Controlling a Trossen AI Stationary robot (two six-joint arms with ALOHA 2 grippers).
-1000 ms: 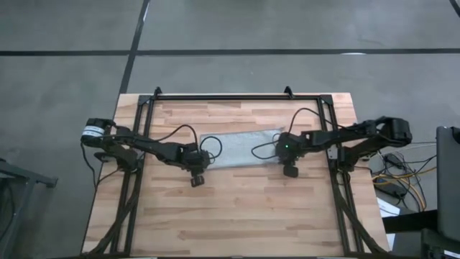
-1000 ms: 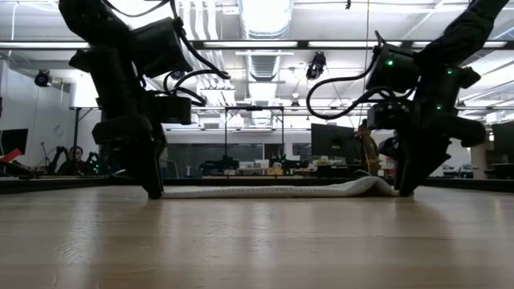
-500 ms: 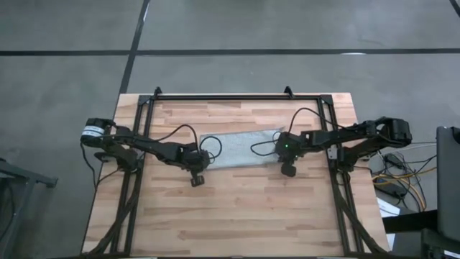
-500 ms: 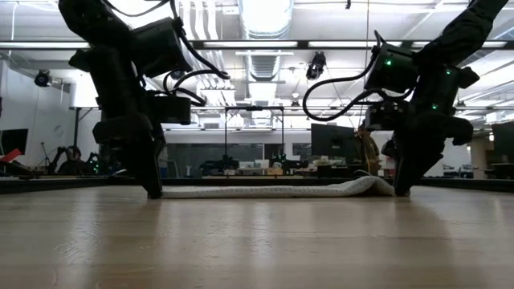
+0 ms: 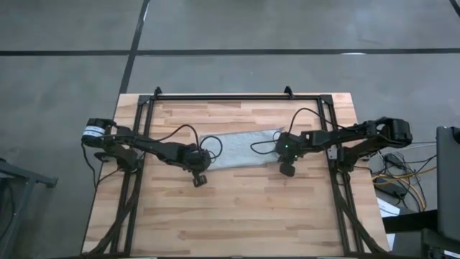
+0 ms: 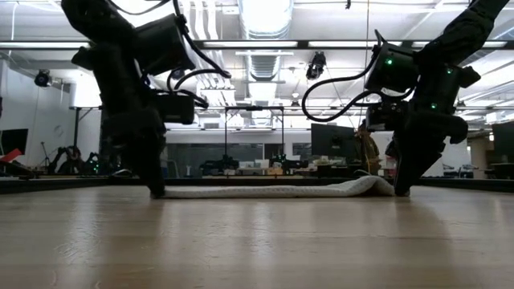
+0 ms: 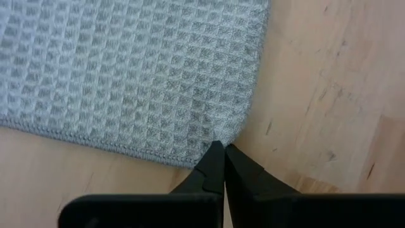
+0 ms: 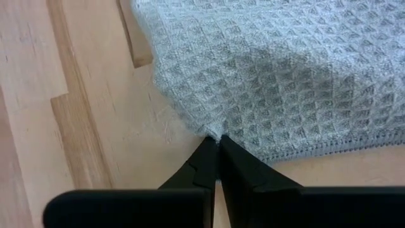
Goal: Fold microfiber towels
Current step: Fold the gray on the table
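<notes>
The towel [image 5: 243, 150] lies flat near the middle of the bench [image 5: 237, 216], a little toward 12 o'clock, as a long grey strip running from 9 to 3 o'clock. It looks already folded once, because it is a narrow band and not a square.

The left end effector [image 7: 219, 155] stands at the towel's corner toward 7 o'clock. Its two dark fingers are closed together, and the tips pinch the very corner of the cloth against the wood. The right end effector [image 8: 214, 147] does the same at the corner toward 5 o'clock: fingers closed, tips on the hem at the corner. In the low view both arms come down steeply onto the two ends of the towel, and the right end is a little raised, like a small bump.

I judge that the arms take the two near corners at the same time so that the edge stays straight when it is lifted. The next fold probably carries this edge over to the far edge. The grips are only on the tips, so a corner could slip out.
</notes>
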